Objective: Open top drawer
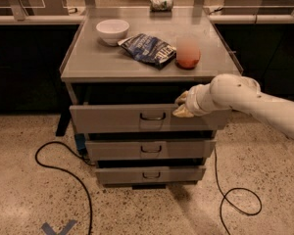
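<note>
Though its grip is unclear, end effector (pixel 182 105) meets the sideways-running, camera-facing top drawer (pixel 112 119).

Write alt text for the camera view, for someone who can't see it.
The robot's gripper sits at the upper edge of the top drawer, right of its pull. A white bowl, snack bag and apple lie on the cabinet top.

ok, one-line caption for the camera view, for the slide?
Everyday Robot's gripper at the top drawer, right of its wire pull; bowl, snack bag and apple sit on the cabinet top.
</note>
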Robot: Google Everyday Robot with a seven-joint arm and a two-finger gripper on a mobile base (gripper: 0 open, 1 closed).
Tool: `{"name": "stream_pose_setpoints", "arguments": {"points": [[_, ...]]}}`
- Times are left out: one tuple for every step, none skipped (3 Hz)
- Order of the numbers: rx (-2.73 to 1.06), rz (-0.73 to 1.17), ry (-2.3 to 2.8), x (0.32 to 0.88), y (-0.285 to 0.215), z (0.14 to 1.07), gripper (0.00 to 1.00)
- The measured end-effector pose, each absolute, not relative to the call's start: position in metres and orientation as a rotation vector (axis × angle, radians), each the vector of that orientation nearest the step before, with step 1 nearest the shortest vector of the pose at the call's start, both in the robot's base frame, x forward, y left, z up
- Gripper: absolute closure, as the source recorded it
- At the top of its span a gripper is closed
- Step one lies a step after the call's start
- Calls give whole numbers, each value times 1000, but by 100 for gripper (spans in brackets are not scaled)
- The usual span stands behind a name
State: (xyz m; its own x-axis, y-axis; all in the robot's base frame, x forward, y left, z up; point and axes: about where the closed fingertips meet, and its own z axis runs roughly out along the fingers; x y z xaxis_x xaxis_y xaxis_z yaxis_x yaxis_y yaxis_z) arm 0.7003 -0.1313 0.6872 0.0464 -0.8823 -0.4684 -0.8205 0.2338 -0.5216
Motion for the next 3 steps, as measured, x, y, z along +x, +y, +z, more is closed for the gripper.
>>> {"name": "stream_pose_setpoints", "arguments": {"points": [[-1531,-80,1753,684,-130,700,100],[-1507,-73,1760,660,-129,702,100],[-1336,-81,1736,599,-115,758,100]]}}
